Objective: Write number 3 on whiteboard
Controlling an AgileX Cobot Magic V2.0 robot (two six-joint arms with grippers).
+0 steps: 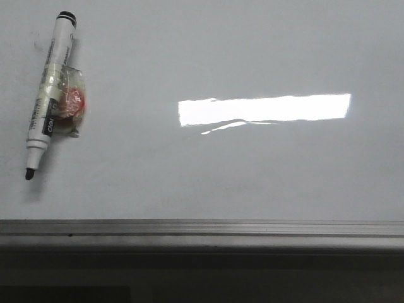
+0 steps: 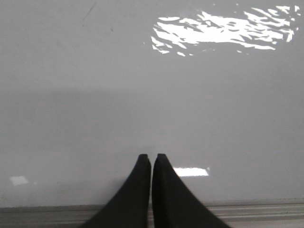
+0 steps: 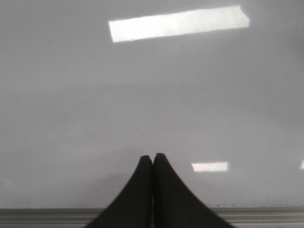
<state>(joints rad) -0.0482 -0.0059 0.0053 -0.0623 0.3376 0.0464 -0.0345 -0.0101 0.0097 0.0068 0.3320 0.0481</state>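
Note:
The whiteboard [image 1: 252, 177] lies flat and glossy, with a bright rectangular glare in its middle and a grey metal rail along its near edge. No number 3 shows on it. A white marker [image 1: 49, 88] with a black tip lies at the far left, tip toward the near edge, with a taped clear wad holding something red on its side. My left gripper [image 2: 151, 156] is shut and empty over bare board near the rail. My right gripper [image 3: 152, 155] is shut and empty, also over bare board near the rail. Neither gripper shows in the front view.
The grey rail [image 1: 202, 227] runs along the board's near edge, with a dark drop below it. It also shows in the left wrist view [image 2: 266, 209] and in the right wrist view [image 3: 266, 213].

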